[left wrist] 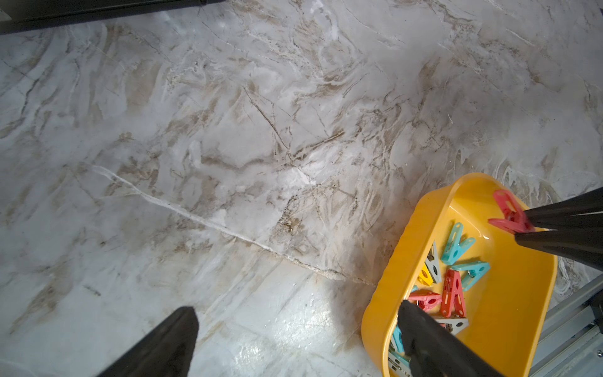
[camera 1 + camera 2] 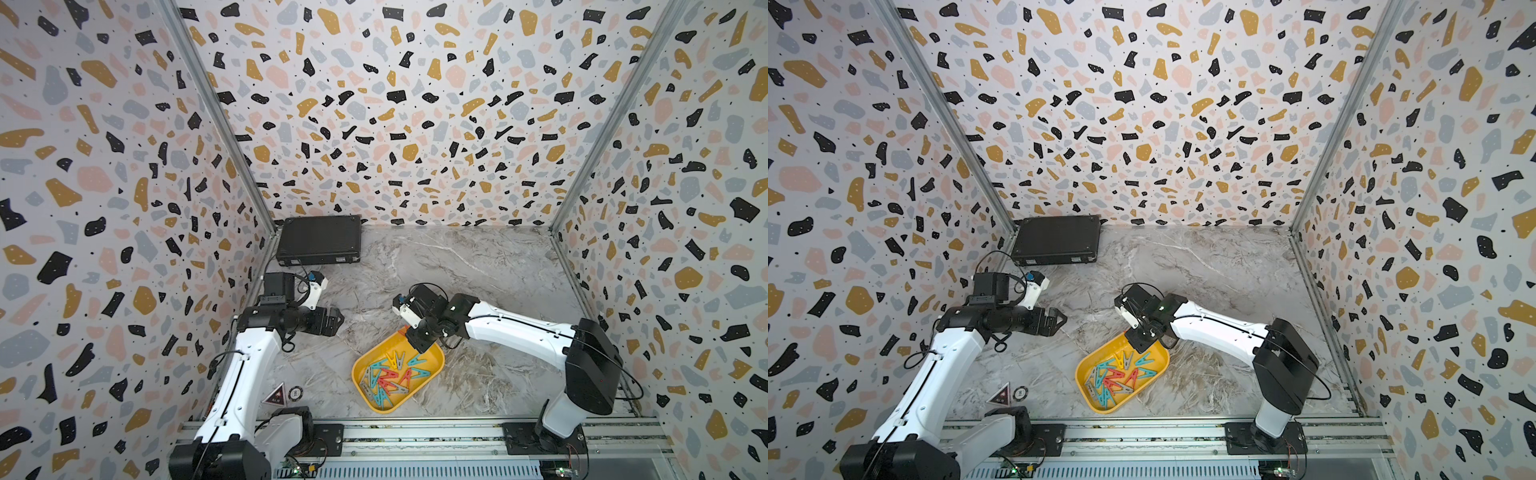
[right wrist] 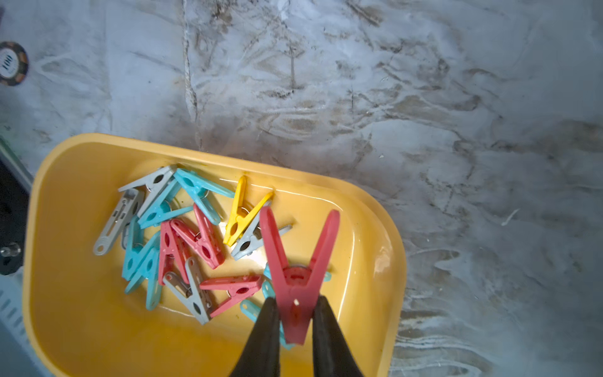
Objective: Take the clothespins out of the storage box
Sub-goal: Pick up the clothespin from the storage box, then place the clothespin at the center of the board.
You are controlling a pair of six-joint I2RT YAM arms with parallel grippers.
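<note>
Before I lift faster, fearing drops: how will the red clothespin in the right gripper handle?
Probably light and stiff: the red clothespin is thin moulded plastic. Pinched only at its narrow end by the right gripper, it may pivot.

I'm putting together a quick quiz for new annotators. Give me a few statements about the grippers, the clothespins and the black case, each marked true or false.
1. The right gripper is shut on a red clothespin. True.
2. The left gripper holds a clothespin too. False: it is open and empty, over the bare table.
3. The black case lies open. False: it is closed, at the table's far edge.
4. Many clothespins lie in the storage box. True.
</note>
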